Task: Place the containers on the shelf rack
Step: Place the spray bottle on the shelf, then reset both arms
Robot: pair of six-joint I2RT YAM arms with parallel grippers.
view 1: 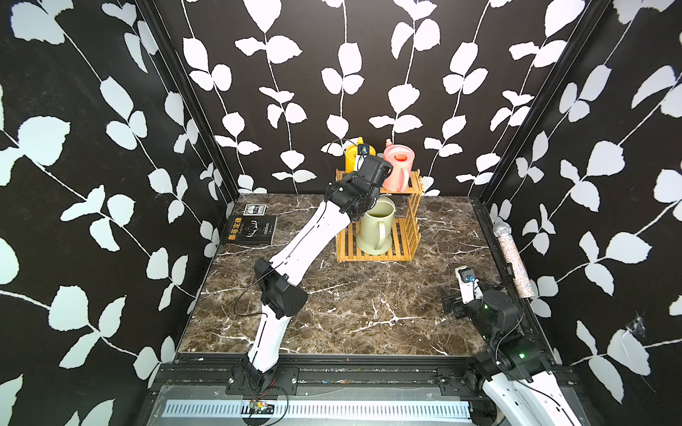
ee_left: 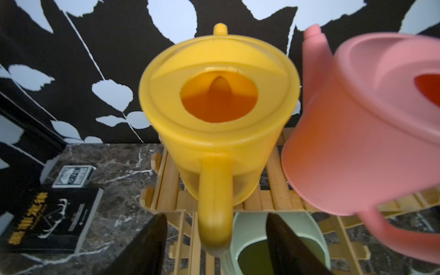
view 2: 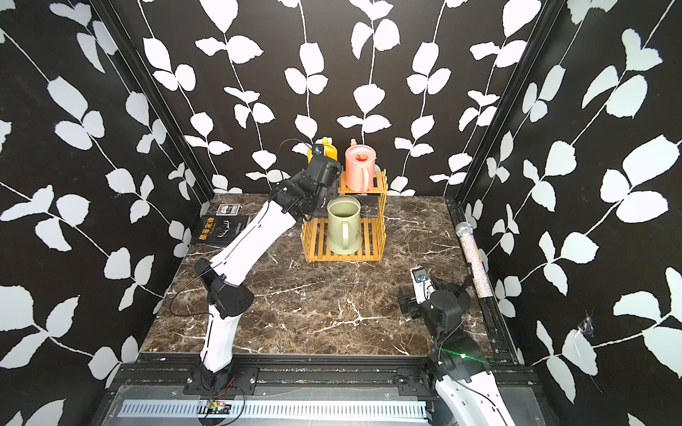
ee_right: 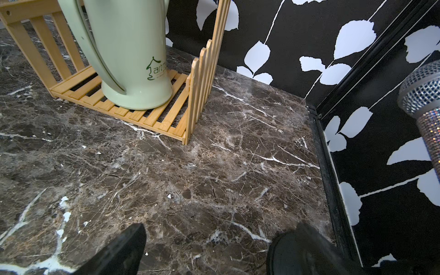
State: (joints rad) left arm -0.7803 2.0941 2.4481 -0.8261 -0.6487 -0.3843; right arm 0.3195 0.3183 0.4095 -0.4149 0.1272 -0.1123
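Left wrist view looks straight at the small yellow plastic watering can [ee_left: 217,123], upright on the upper tier of the orange-brown slatted bamboo shelf rack [ee_left: 166,190], with its handle toward the camera and its spout toward the back wall. The left gripper [ee_left: 215,217] is released: one black jaw stands on each side of that handle with a gap on both sides, so the can appears to rest on the slats alone. The small pink plastic watering can [ee_left: 357,142] sits just beside it on the same tier; I cannot tell whether they touch. In both top views the rack stands near the middle of the frame, against the back wall. The large pale sage-green watering can [view 1: 374,228] is on the lower tier, probably because it is too tall and broad for the narrow upper one. The right gripper [ee_right: 209,238] is spread wide and empty, low over the brown marble tabletop [view 1: 369,306] at the lower right, well apart from the rack, likely parked out of the way. All three cans look placed. Backing the left gripper straight out matters, since a snagged handle could tip the yellow can.
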